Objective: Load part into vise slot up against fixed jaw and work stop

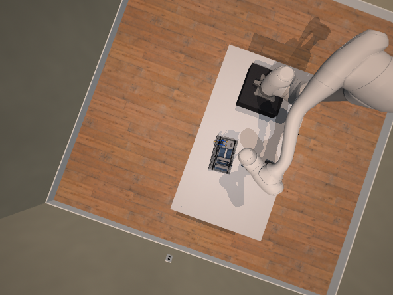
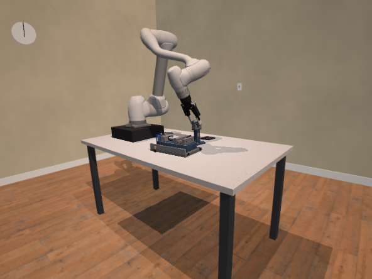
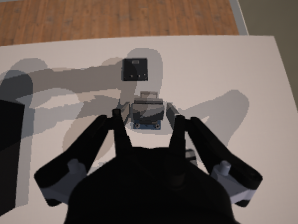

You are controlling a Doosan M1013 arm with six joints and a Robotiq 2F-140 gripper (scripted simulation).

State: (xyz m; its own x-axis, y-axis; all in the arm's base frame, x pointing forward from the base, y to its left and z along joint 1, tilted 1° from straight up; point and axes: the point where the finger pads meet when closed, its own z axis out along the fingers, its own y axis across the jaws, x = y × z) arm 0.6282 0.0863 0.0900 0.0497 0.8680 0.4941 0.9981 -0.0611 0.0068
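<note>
Two risks are standing out. The pincer is standing about half open and gripping nothing, its fingers flanking the V-block without visibly touching anything. The part, a small grey block, is resting in that V-block, well past the dark infeed plate's near edge, and the plate itself is lying bare just beyond the V-block on the white worktop.

If the fingers are closing off-centre or at a slant, one pad is likely to be reaching the block first and tipping or sliding it out of the V. If the regrasp is taking the wrong faces, the milled slot may be ending up sideways or downward in the vise; which way the slot is facing now cannot be told. A low approach is also risking a finger striking the V-block's wall.

From the exterior view, the pale arm is rising from its black base, folding over at the elbow, and angling its wrist steeply downward, so the pincer is hanging directly above the V-block, beside the vise's end.
</note>
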